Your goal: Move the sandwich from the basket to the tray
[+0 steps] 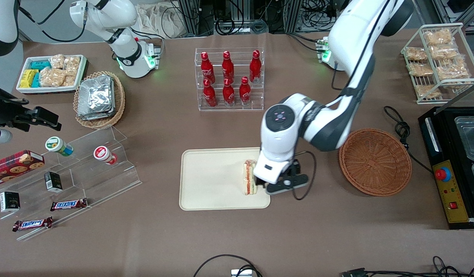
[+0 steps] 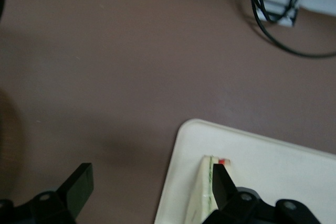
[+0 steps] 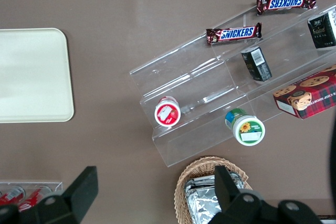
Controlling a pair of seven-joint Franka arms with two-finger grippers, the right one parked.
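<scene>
My gripper [image 1: 260, 184] is matt black plastic above the smooth, matt cream tray [image 1: 206, 184]; the basket [image 1: 375, 161] is rough woven wicker, the sandwich [image 1: 249, 177] soft bread.

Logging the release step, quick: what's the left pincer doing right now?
Left pincer: open, fingers spread wide, one beside the sandwich resting on the tray; holding nothing.

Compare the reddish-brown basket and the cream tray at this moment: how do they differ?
The basket is round, woven and holds nothing; the tray is rectangular, smooth and carries the sandwich near its edge. The gripper, open, sits over the tray's edge beside the sandwich, away from the basket. Both rest flat on the brown table.
</scene>
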